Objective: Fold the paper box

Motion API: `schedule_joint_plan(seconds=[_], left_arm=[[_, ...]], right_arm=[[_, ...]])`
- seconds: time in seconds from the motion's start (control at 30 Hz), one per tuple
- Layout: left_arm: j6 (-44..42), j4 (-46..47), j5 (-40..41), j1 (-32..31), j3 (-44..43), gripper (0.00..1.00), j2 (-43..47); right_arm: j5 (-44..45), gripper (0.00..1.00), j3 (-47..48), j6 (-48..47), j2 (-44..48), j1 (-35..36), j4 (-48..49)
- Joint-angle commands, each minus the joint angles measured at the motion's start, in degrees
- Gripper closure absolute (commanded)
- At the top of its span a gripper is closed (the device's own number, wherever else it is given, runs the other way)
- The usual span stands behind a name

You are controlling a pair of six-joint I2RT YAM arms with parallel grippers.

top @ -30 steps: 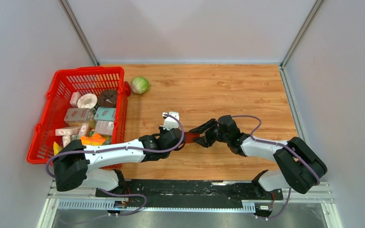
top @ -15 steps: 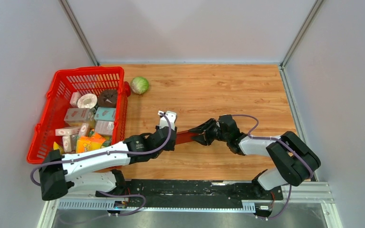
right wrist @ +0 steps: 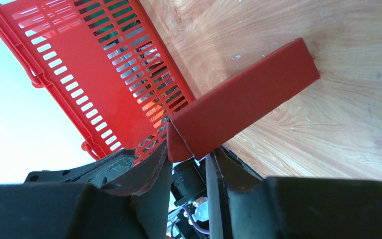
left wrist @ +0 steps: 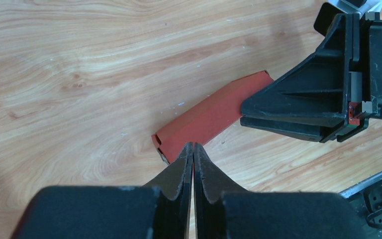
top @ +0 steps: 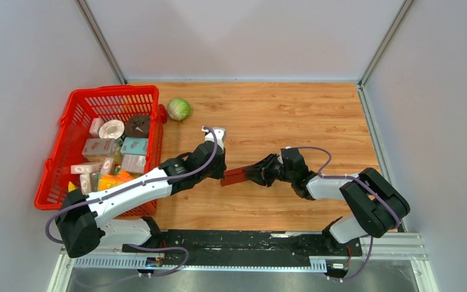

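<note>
The paper box (top: 236, 176) lies near the middle of the wooden table (top: 292, 115), a long, narrow dark red piece stretched between the two arms and slanting a little from left to right. The right gripper (top: 254, 175) is clamped on its right end: in the right wrist view the fingers (right wrist: 154, 169) stand on either side of the cardboard (right wrist: 243, 102), which shows as a folded, angled strip running away from the claw and the red mesh basket (right wrist: 94, 64). The left gripper (top: 216, 169) sits at the opposite end of the box; in its own wrist view its fingers (left wrist: 181, 167) are pressed together with only a hairline between them, their tips right at the near edge of the red sheet (left wrist: 211, 117) — whether they pinch that edge or merely hover over it cannot be told. The same view shows the right gripper (left wrist: 243, 113) covering the far end of the box. Well to the left the basket (top: 73, 115) holds small pastel cartons and other groceries, and a green cabbage (top: 179, 109) rests on the table just beside its far corner — apart from the box
</note>
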State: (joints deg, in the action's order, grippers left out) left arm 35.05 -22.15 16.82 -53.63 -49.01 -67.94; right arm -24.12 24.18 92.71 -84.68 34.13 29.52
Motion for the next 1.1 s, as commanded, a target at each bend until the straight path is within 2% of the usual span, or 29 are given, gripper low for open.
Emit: schedule_joint_plan(seconds=[0.0,0.27,0.57,0.6,0.7,0.73,0.83,0.97,1.07], left_arm=[[0.2,4.8,-3.0,0.8,1.4,0.92,-1.7],[2.4,8.3,-3.1,1.4,4.6,0.94,-4.2],[5.1,7.6,-0.9,1.9,7.8,0.95,-4.4],[5.4,7.3,-1.0,1.9,7.9,0.95,-4.8],[6.6,8.1,-1.3,1.9,9.6,0.96,-4.9],[7.0,8.4,-1.7,1.9,10.6,0.96,-4.9],[7.5,9.3,-2.5,1.9,11.4,0.96,-5.4],[7.3,9.8,-3.0,1.9,11.7,0.96,-5.5],[6.9,9.5,-3.3,1.9,11.1,0.96,-5.8]], right_arm=[[1.9,0.71,-1.4,-2.8,-1.0,-1.0,-2.1],[1.4,0.77,-1.6,-3.2,-1.2,-1.7,-1.4],[0.4,0.75,-1.4,-6.0,-0.8,-2.1,-0.6],[-0.3,0.73,-1.5,-6.9,-0.6,-2.3,-0.5],[-2.4,0.46,-1.2,-14.8,2.3,-4.5,-3.1],[-3.5,0.34,-0.8,-21.1,3.0,-6.3,-4.4],[-8.6,0.28,1.8,-29.1,5.7,-10.2,-9.6],[-16.6,0.29,4.7,-38.7,5.1,-13.5,-10.9],[-20.7,0.27,7.6,-41.6,2.3,-13.5,-11.2]])
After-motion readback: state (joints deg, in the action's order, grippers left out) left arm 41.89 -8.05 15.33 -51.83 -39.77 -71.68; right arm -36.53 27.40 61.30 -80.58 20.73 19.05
